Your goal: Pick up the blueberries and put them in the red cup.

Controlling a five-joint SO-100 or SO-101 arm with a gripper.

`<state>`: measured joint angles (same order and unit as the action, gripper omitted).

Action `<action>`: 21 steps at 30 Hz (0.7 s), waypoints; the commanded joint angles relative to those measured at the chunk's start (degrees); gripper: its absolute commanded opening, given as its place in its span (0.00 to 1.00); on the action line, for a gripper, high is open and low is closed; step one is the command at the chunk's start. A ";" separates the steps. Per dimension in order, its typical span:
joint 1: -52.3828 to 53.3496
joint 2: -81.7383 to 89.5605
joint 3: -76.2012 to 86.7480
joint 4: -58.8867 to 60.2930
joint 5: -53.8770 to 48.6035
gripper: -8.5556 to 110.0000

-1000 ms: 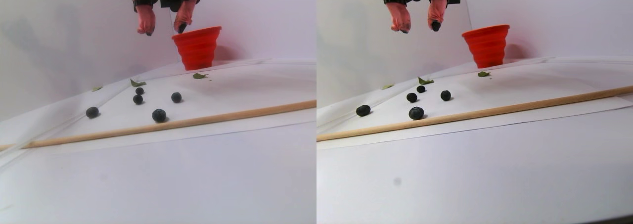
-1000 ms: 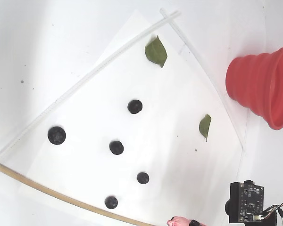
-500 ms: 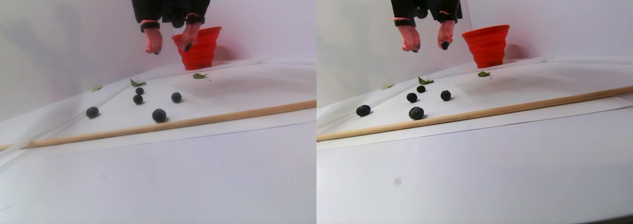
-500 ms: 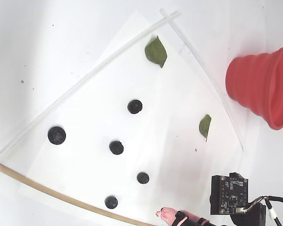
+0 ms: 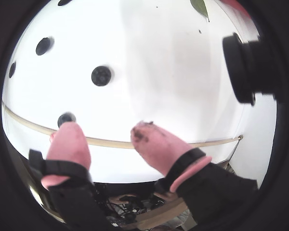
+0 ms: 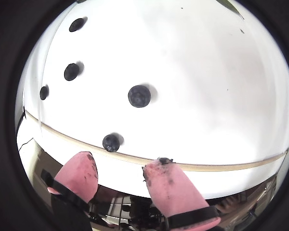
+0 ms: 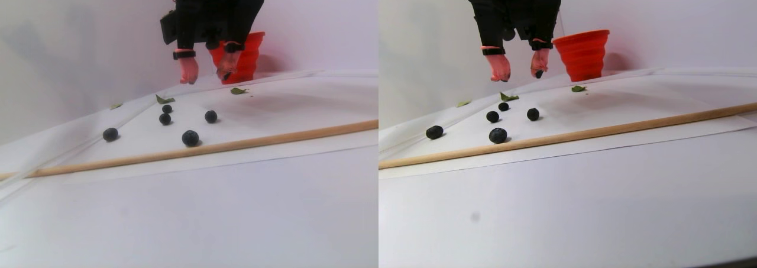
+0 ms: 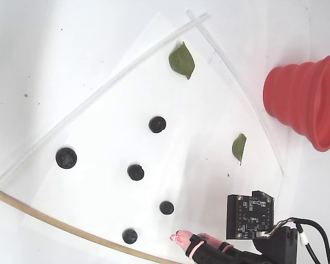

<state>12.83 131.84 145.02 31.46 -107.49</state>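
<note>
Hovering above the blueberries (image 7: 190, 138) left of the red cup (image 7: 248, 55), the gripper (image 7: 206, 77) is seen spread apart, empty.

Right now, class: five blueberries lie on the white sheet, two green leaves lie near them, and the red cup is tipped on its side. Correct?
Not quite. The cup stands upright, as the stereo pair view shows. Five blueberries is right, but there are three leaves.

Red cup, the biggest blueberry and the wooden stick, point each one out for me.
red cup (image 8: 297, 102), fixed view, on its ribbed side wall.
biggest blueberry (image 8: 66, 158), fixed view, centre of the berry.
wooden stick (image 7: 266, 139), stereo pair view, mid-length of the stick.
</note>
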 commanded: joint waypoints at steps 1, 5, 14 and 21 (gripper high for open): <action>0.18 -0.26 -0.18 -2.55 -0.79 0.24; 0.18 -1.76 -0.09 -4.22 -1.41 0.24; -0.09 -5.80 0.44 -9.32 -2.90 0.24; -0.35 -8.44 0.00 -11.60 -3.87 0.24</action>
<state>12.83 123.40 145.90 21.09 -111.01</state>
